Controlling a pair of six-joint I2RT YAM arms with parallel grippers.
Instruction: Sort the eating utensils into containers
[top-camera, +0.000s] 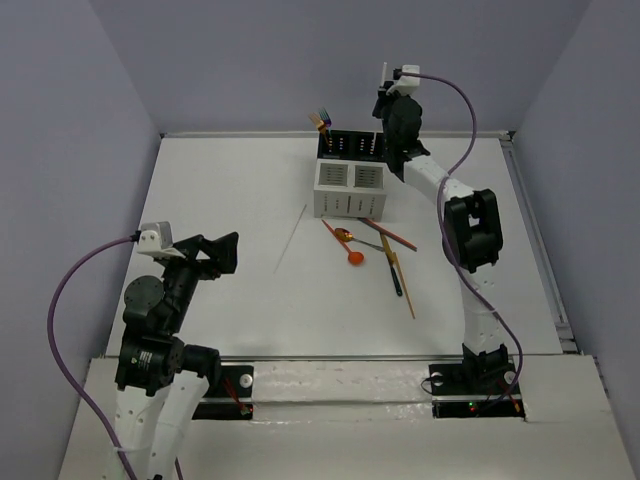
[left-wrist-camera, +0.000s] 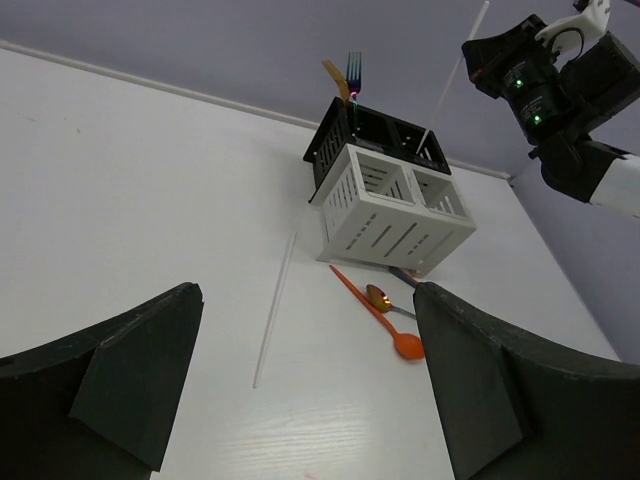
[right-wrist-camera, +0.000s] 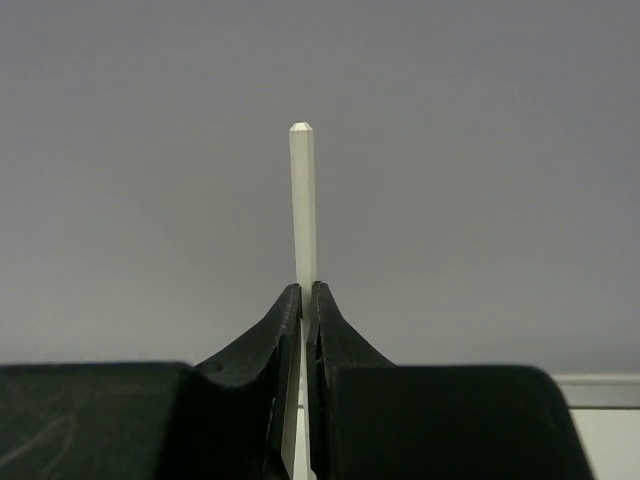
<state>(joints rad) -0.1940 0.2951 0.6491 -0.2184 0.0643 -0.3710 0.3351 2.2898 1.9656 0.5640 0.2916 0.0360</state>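
My right gripper is shut on a white stick that stands upright between its fingertips. In the left wrist view this white stick slants down into the back right black box of the containers. A gold fork and an iridescent fork stand in the back left black box. On the table lie another white stick, an orange spoon, a gold spoon and orange, black and wooden sticks. My left gripper hovers open at the near left, holding nothing.
The containers stand at the table's back middle, with the right arm arching up to the right of the loose utensils in front of them. A purple cable loops beside the left arm. Grey walls enclose the table on three sides.
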